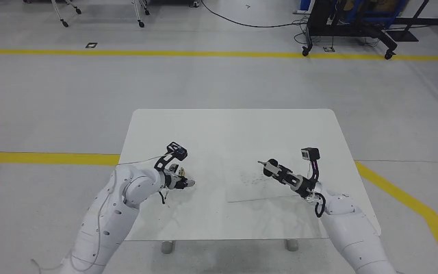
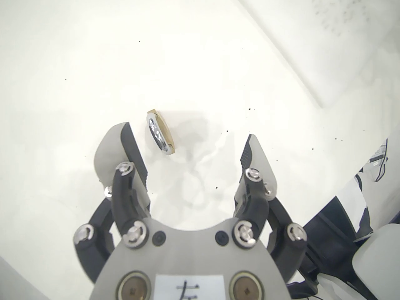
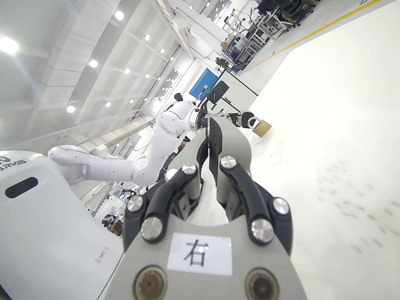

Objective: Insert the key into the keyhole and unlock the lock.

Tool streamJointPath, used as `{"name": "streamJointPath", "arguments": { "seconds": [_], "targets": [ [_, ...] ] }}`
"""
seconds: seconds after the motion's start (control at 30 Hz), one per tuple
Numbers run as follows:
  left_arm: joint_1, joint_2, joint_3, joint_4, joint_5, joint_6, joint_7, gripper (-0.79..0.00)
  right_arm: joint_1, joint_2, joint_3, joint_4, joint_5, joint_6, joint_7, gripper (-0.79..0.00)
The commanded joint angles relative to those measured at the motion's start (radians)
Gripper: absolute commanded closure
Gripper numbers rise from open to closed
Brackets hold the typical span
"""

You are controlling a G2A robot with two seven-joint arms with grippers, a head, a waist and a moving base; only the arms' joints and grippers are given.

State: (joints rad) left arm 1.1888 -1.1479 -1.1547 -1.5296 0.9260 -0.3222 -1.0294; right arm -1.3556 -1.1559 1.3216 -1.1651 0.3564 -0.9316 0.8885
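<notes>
- We judge the task to be at an early stage. The key point(image 1: 261, 163) is not yet in the padlock point(image 2: 160, 132), and the two are well apart.
- What looks done: the right gripper point(image 3: 211, 120) is clenched. In the top view a thin grey tip pokes out past its fingertips, and we take that tip for the key.
- What is left: steady the padlock, carry the key over, line it up with the keyhole, push it in and turn it. We cannot see the keyhole.
- In the top view the right gripper sits right of centre in the frame, with the key tip aimed toward the upper left.
- The left gripper point(image 2: 187, 132) is spread wide and grasps nothing. In the top view it sits left of centre.
- The brass padlock rests on the table between the left gripper's fingers point(image 2: 132, 145). It is just beside one of them and well clear of the other, with its chrome shackle end turned toward the gripper.
- We see no contact between the padlock and either pad, so we read the lock as not yet held.
</notes>
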Motion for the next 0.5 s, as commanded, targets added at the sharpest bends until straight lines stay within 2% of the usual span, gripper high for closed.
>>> {"name": "streamJointPath", "arguments": {
  "seconds": [0.0,0.1,0.2,0.47],
  "targets": [
    [0.0,0.0,0.001,-0.007,0.009,0.019,0.0,-0.502,0.0,0.0,0.0,0.0,0.0,0.0,0.0,0.0],
    [0.008,0.003,-0.002,-0.025,0.01,0.032,-0.01,-0.394,0.0,0.0,0.0,0.0,0.0,0.0,0.0,0.0],
    [0.016,0.007,-0.008,-0.043,0.016,0.048,-0.037,-0.351,0.0,0.0,0.0,0.0,0.0,0.0,0.0,0.0],
    [-0.004,0.007,0.007,-0.034,0.027,0.09,-0.057,-0.372,0.0,0.0,0.0,0.0,0.0,0.0,0.0,0.0]
  ]
}}
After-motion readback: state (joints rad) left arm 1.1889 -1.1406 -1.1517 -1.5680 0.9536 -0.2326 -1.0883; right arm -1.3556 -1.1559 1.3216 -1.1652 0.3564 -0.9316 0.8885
